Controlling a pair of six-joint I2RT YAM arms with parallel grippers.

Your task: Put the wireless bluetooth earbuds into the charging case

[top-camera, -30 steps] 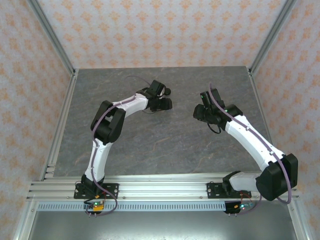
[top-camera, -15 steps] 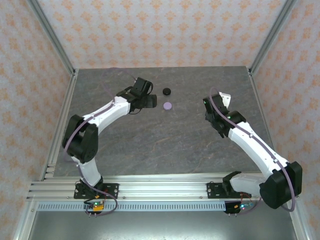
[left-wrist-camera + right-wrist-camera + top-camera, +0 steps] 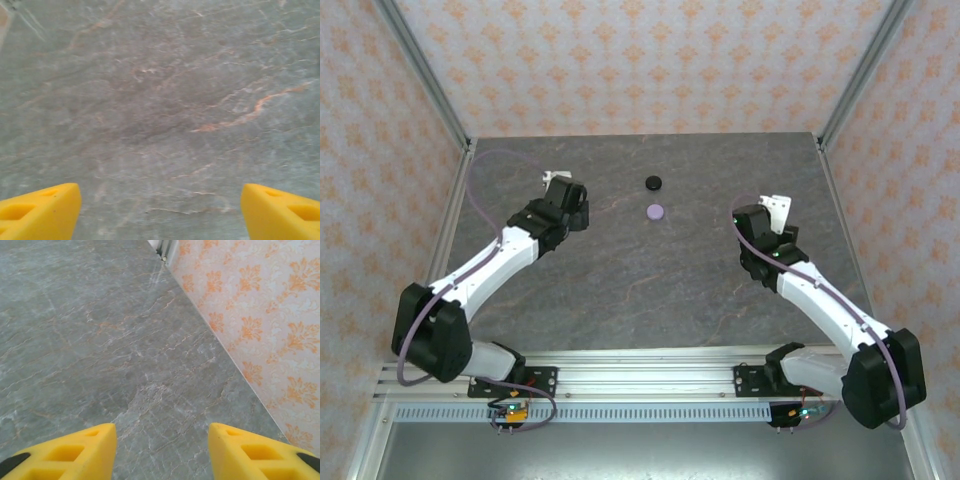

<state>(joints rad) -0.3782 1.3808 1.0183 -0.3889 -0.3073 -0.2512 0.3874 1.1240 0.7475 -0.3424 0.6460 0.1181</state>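
Left gripper (image 3: 160, 196) — yellow jaws spread wide over the bare grey marbled table (image 3: 160, 100), nothing held. Right gripper (image 3: 161, 434) is likewise parted over bare table and empty. Its wrist camera also catches the orange-patterned wall (image 3: 260, 315) along the table's right edge. Top camera adds two round flat discs toward the back, between the arms: black case (image 3: 654, 182) behind, lilac case (image 3: 656, 211) just in front, not touching. Earbuds — whereabouts cannot be told.

Left arm (image 3: 490, 262) and right arm (image 3: 830, 305): white link shells, black joint housings, lilac cable (image 3: 472, 186) along each. Bases black, bolted to aluminium rail (image 3: 650, 372). Tool fingers (image 3: 37, 212) yellow, wedge-shaped, with rectangular recesses.
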